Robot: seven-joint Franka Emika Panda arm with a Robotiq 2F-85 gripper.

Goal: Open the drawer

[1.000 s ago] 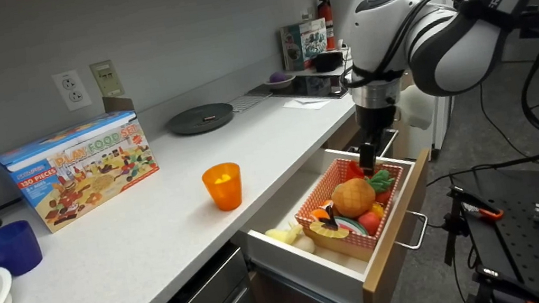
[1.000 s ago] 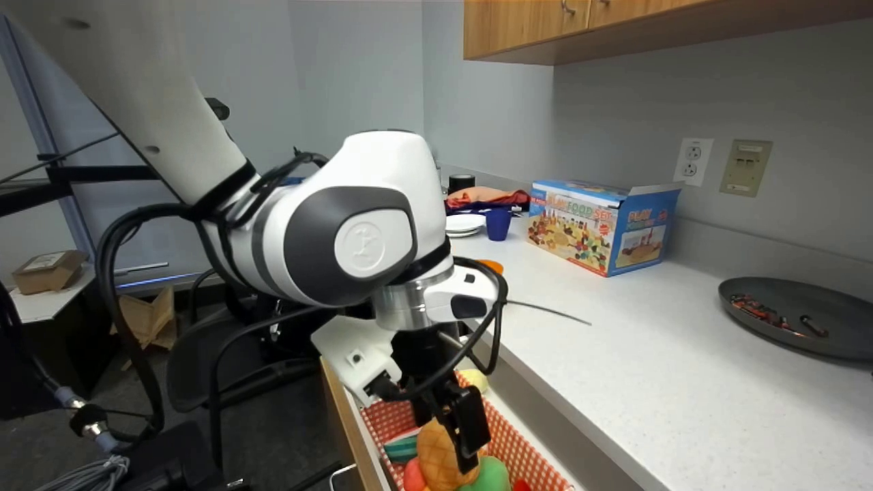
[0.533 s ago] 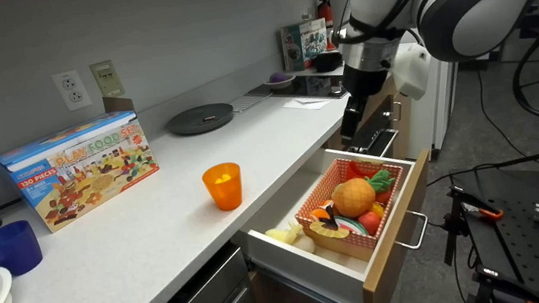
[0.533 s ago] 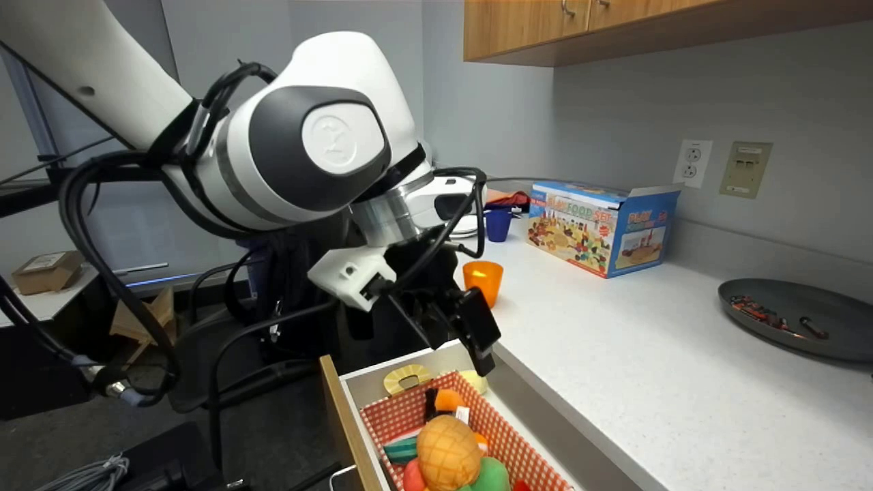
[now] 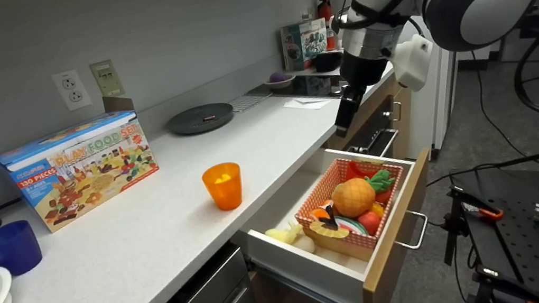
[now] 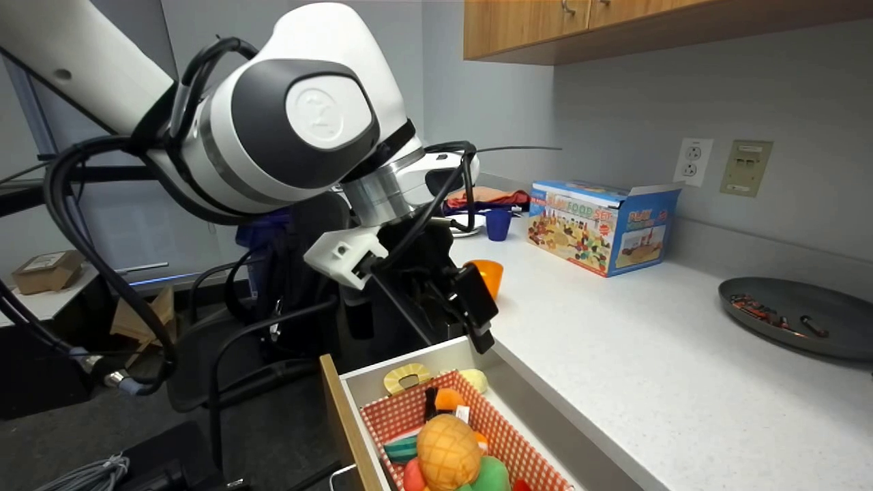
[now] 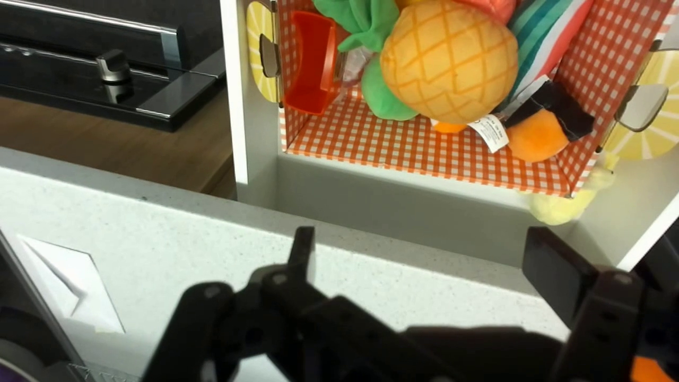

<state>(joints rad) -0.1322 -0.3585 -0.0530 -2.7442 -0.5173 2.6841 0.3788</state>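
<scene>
Near the edge of the surface, hovers with tool spread wide, well off the handle of the pulled-out drawer.

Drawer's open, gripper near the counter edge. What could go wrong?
Dropping down, the open gripper could hit the counter edge, over which it seems to hang. Swinging low, it might tip the orange cup near that edge. A bump on the front of the pulled-out drawer could push it back in.
</scene>
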